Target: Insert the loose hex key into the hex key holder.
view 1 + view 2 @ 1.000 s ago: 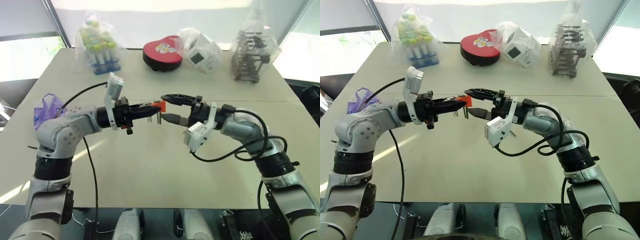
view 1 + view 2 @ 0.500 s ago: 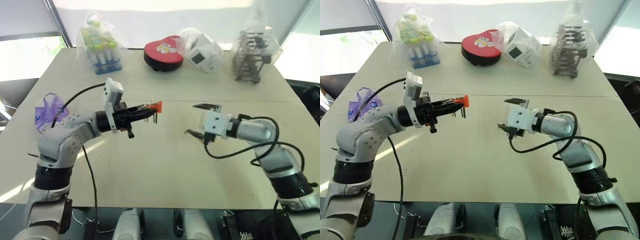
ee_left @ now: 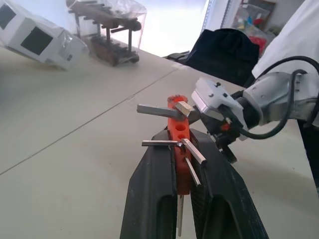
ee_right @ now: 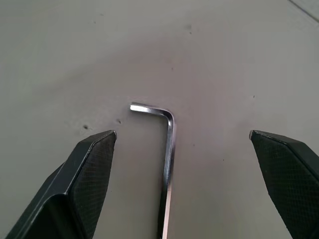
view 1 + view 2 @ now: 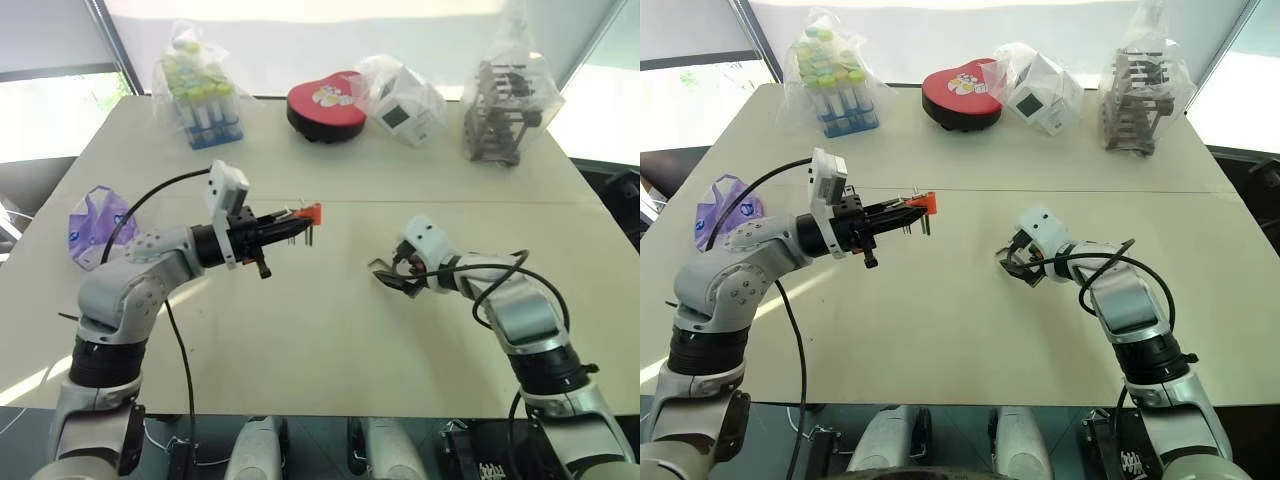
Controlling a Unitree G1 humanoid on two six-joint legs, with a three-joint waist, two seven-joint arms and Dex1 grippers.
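Observation:
The hex key holder [image 5: 311,212], a small orange-red block with short metal keys sticking out, hangs above the table's middle left, and my left gripper [image 5: 296,221] is shut on it. In the left wrist view the holder [image 3: 178,130] stands upright between the two black fingers [image 3: 152,184]. The loose hex key [image 4: 168,159], a thin L-shaped metal rod, lies flat on the table. My right gripper [image 4: 183,134] is low over it, open, with one finger on each side of the key and not touching it. In the head views that gripper [image 5: 388,277] sits at the table's centre right.
Along the table's far edge stand a bag of coloured tubes [image 5: 197,90], a red heart-shaped box [image 5: 325,105], a bagged white box [image 5: 405,105] and a bagged dark rack [image 5: 505,112]. A purple bag [image 5: 97,220] lies at the left edge.
My right gripper has pulled away from the holder, rolled over and dropped down and to the right, onto the table around the key. The left gripper has kept the holder nearly still.

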